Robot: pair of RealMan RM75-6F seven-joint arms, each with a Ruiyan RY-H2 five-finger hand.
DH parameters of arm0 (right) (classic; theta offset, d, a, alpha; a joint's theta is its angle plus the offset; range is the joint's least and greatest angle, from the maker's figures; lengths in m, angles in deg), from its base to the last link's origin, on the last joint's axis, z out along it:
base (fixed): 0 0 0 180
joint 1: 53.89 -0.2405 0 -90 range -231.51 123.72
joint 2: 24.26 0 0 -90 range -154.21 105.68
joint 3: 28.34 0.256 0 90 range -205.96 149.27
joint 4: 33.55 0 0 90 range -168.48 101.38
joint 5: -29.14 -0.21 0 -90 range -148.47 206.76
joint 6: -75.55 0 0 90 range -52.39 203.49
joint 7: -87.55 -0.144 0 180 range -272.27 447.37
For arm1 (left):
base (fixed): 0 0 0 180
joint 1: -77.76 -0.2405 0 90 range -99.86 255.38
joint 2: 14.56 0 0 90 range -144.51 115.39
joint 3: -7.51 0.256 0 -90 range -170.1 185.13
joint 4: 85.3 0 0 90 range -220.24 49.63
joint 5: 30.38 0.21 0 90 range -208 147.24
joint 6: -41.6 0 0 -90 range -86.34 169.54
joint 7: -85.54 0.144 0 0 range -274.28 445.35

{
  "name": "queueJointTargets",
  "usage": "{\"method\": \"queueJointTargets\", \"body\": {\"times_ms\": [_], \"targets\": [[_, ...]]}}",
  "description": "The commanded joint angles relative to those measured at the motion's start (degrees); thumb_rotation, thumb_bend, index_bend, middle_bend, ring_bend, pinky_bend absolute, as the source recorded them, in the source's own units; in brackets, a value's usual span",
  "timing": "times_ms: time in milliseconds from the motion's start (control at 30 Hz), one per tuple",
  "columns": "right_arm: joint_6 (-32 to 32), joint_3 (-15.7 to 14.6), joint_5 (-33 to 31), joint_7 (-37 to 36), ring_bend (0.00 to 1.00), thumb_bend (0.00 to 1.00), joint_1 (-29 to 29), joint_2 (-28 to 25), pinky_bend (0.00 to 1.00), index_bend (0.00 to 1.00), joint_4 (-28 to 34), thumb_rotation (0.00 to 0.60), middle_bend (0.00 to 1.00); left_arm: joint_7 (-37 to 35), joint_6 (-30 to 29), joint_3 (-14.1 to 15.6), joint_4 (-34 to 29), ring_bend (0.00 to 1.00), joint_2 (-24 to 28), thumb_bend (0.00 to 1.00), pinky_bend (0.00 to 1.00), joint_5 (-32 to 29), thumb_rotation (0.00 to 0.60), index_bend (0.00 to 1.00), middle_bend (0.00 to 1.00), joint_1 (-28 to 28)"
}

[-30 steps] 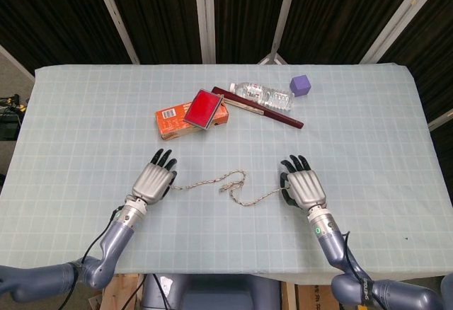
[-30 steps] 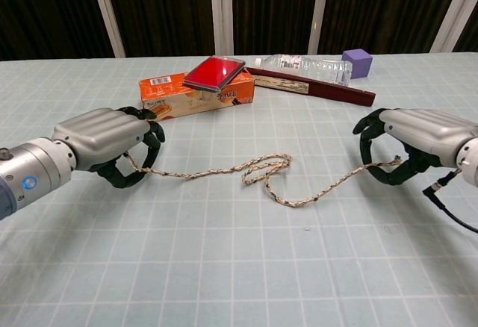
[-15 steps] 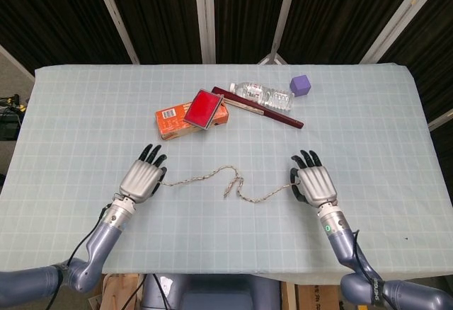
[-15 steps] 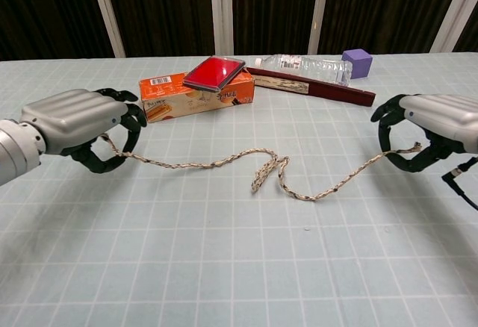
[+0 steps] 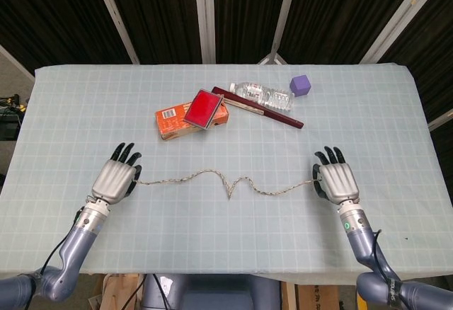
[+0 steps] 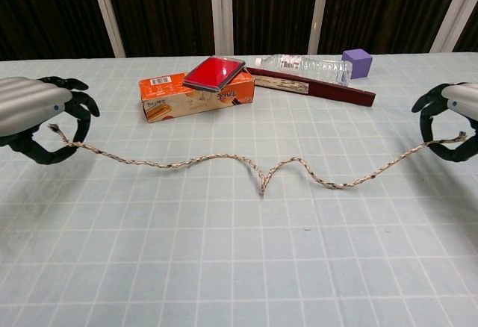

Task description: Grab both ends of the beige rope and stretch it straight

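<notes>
The beige rope runs across the table's middle, nearly drawn out, with a small V-shaped kink left at its centre. My left hand pinches the rope's left end, knuckles up. My right hand pinches the right end, partly cut off by the chest view's edge. Both ends hang slightly above the cloth while the middle rests on it.
Behind the rope lie an orange box with a red case on it, a clear plastic bottle, a dark red flat stick and a purple cube. The table's front edge is near my forearms.
Both hands moved apart, left hand leftward and right hand rightward, each keeping its rope end. The loops in the rope's middle pulled out to a single small kink.
</notes>
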Motion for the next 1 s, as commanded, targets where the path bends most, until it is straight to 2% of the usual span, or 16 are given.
{"method": "queueJointTargets", "body": {"times_ms": [33,267,600,1000], "targets": [[0.47,0.28,-1.36,0.15,0.0,0.5,0.18,-0.68,0.0,0.59,-1.33,0.6,0.2,-0.7,-0.36,0.48,-0.18,0.03,0.9,0.67,0.03,0.41,0.6,0.69,0.21,-0.65],[1.99,0.89,-4.86,-0.13,0.0,0.51,0.53,-1.67,0.0,0.59,-5.31,0.6,0.21,-2.57,-1.03,0.99,0.07,0.03,2.53,0.67,0.03,1.04,0.6,0.69,0.21,-1.93],[3.23,0.2,-5.78,-1.07,0.0,0.51,1.35,-1.88,0.0,0.59,-8.66,0.6,0.21,-3.94,-1.08,1.86,1.36,0.03,2.86,0.67,0.03,1.58,0.6,0.7,0.21,-3.22],[3.82,-0.18,-6.34,-0.99,0.0,0.51,1.84,-1.77,0.0,0.59,-9.13,0.6,0.21,-5.2,-0.7,3.27,3.6,0.03,2.57,0.67,0.03,2.16,0.6,0.7,0.2,-4.95]]}}
